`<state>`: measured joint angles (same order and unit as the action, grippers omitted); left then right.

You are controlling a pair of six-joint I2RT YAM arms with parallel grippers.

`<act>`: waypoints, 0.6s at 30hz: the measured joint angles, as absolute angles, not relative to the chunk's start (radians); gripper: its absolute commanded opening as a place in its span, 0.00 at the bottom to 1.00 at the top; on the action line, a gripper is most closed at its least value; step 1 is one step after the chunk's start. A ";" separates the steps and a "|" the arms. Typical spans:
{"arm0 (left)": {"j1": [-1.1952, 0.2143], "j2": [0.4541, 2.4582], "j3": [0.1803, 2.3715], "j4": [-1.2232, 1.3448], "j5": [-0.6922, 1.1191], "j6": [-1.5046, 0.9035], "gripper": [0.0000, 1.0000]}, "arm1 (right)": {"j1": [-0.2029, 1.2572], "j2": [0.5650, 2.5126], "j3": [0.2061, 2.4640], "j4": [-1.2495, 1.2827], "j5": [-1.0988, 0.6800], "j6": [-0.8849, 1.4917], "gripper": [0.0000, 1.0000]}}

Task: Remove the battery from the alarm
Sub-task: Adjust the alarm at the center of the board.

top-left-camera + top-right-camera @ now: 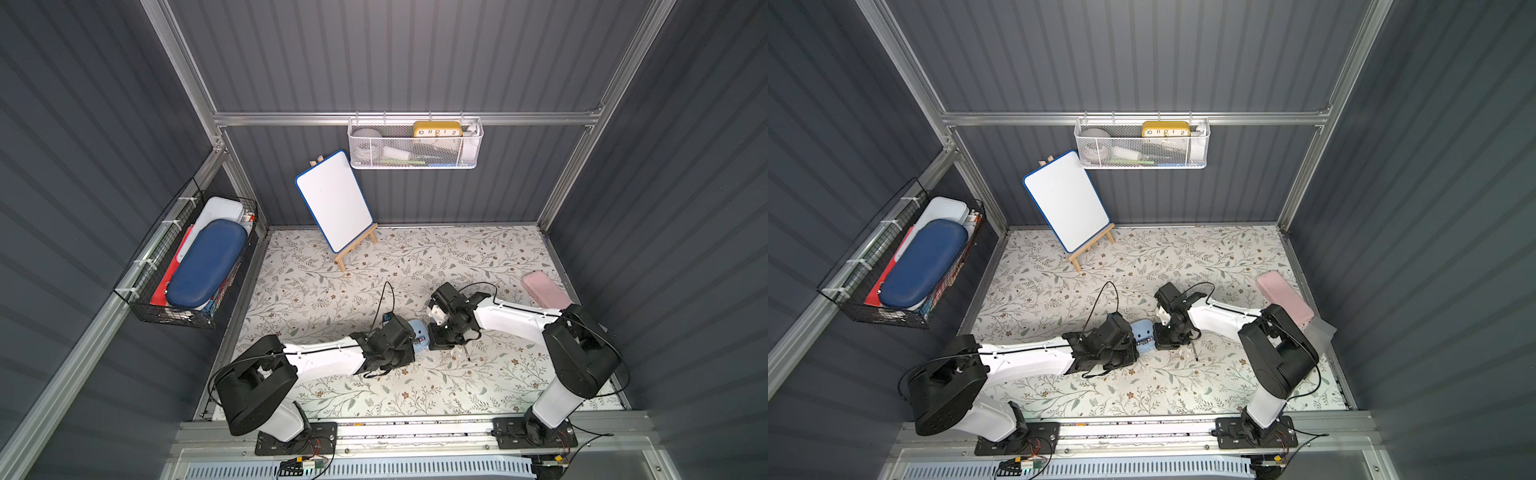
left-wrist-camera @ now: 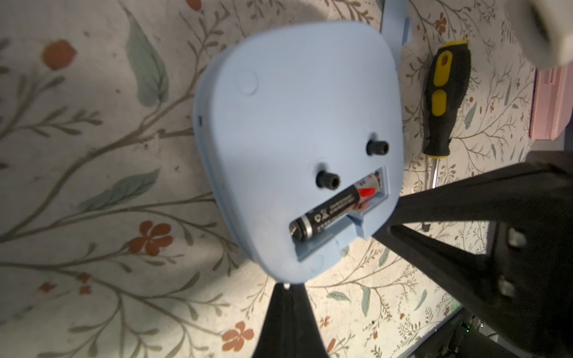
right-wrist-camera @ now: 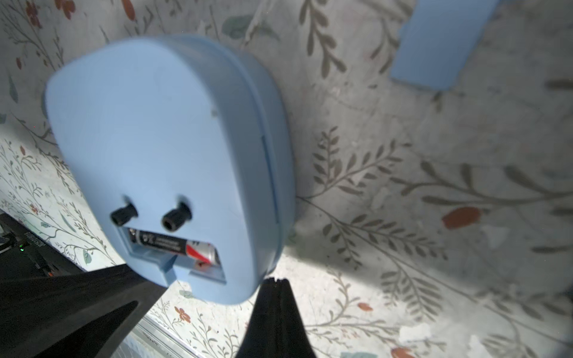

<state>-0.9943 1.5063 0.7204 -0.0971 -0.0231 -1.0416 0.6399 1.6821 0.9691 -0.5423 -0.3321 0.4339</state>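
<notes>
Desk [image 1: 332, 291] with a floral-print cover, two arms reaching in from the near edge, left and right

- Small pale-blue rounded-square plastic alarm [image 1: 418, 329] [image 2: 294, 124] lies near the middle of the desk between the two arm tips, back side up; its face is hidden
- Two small black knobs [image 2: 328, 181] stand out of the back
- Battery compartment at the alarm's near end is uncovered. Slim black cylindrical battery [image 2: 328, 214] [image 3: 167, 243], with a red band and a silver end, sits inside it, lengthwise along the slot
- Flat pale-blue plastic cover piece [image 3: 440, 43] lies loose on the desk, apart from the alarm
- Left end effector [image 2: 286, 289]: jaws pressed together, holding nothing, tip right at the alarm's rim beside the compartment; contact cannot be told
- Right end effector [image 3: 276, 282]: jaws also together and empty, tip at the alarm's rim on the opposite corner; contact cannot be told
- Black-and-yellow-handled screwdriver [image 2: 445, 99] lies flat on the desk, right of the alarm, not touching it
- Pale pink oblong case [image 1: 545, 289] sits near the desk's right edge, well apart
- Blue-framed whiteboard [image 1: 334, 199] leans on a small wooden easel at the far side
- White mesh basket [image 1: 476, 145] hangs on the far wall with a yellow clock [image 1: 437, 128] in it
</notes>
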 measured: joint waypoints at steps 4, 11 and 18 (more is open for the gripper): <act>-0.994 1.422 0.684 -0.159 -0.051 -1.042 0.00 | 0.637 1.643 0.982 -0.603 -0.268 0.432 0.00; -0.909 1.249 0.664 -0.244 -0.121 -1.019 0.00 | 0.625 1.665 1.149 -0.676 -0.160 0.406 0.00; -0.822 1.409 0.665 -0.176 -0.138 -0.935 0.00 | 0.613 1.875 1.331 -0.693 -0.111 0.359 0.00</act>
<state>-0.8219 1.4094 0.6647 -0.1764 -0.1383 -0.9352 0.6132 1.8751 1.3312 -0.6933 -0.1112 0.3588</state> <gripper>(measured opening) 0.063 0.065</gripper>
